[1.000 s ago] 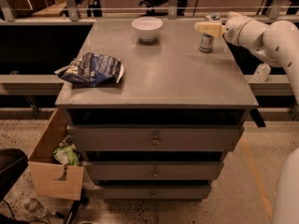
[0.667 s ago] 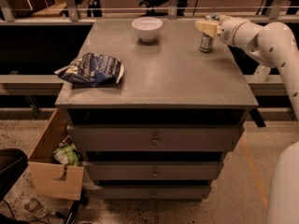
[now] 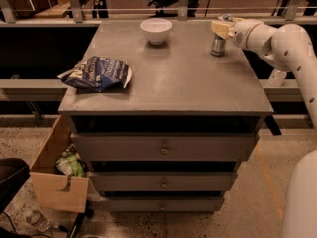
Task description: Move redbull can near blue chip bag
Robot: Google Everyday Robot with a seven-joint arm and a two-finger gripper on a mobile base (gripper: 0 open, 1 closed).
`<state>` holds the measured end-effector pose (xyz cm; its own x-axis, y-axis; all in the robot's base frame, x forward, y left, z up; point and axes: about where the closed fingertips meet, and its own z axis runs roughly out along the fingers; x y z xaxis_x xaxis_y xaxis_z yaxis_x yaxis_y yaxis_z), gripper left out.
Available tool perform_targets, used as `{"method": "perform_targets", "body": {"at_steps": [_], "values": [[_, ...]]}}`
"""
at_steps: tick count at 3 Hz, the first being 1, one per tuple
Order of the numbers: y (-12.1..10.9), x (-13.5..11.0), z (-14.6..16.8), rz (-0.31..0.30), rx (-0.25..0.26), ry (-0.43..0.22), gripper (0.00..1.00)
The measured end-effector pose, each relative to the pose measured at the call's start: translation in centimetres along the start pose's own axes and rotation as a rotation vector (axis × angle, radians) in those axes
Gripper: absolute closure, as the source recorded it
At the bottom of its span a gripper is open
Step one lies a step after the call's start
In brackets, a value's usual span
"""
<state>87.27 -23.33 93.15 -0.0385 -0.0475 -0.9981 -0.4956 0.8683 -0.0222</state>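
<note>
The redbull can stands upright at the far right of the grey cabinet top. It is slim, silver and blue, and its upper part is covered by my gripper. My gripper reaches in from the right on the white arm and sits at the can's upper part. The blue chip bag lies crumpled at the left edge of the top, far from the can.
A white bowl stands at the far middle of the top. Drawers fill the cabinet front. An open cardboard box sits on the floor at the left. A rail runs behind the cabinet.
</note>
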Motion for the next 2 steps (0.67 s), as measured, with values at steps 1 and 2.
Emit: {"method": "perform_targets", "body": {"at_steps": [1, 2], "values": [[0.23, 0.08, 0.23, 0.001, -0.004, 0.001, 1.0], [0.55, -0.82, 0.3, -0.022, -0.004, -0.003, 1.0]]}}
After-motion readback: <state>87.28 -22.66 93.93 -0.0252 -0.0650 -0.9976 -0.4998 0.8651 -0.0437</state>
